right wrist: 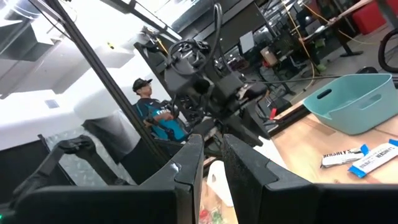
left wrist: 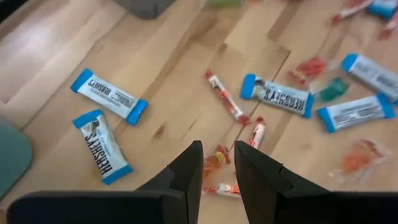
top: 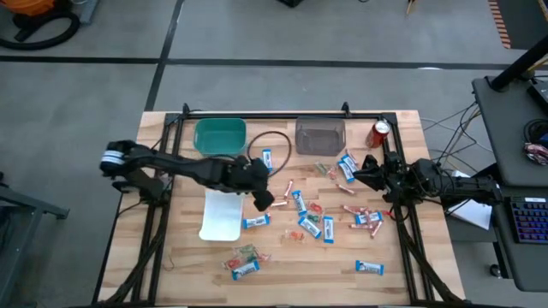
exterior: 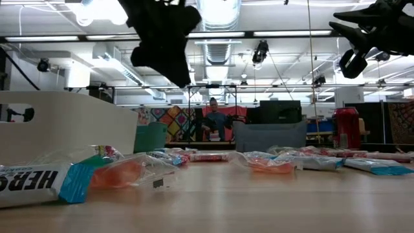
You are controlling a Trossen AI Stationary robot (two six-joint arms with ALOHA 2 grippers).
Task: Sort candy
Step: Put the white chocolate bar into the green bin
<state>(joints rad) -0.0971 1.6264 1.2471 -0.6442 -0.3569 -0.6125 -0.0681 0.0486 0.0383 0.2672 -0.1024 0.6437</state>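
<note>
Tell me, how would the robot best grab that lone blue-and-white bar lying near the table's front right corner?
Likely from straight above, pinching the lone blue-and-white bar across its narrow middle. It lies flat on the table with nothing touching it, so fingers can drop down on either long side; its thin wrapper ends would only crumple. The right gripper is the nearer one.

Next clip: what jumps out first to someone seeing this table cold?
The scatter of candy, mostly blue-and-white bars with small red and orange pieces, across the middle and right of the wooden table. The left gripper hovers over the scatter's left edge, fingers slightly parted with nothing between them, while the right gripper waits at the right edge near a red can. A teal bin and a grey bin stand along the far side, a white tray nearer.
</note>
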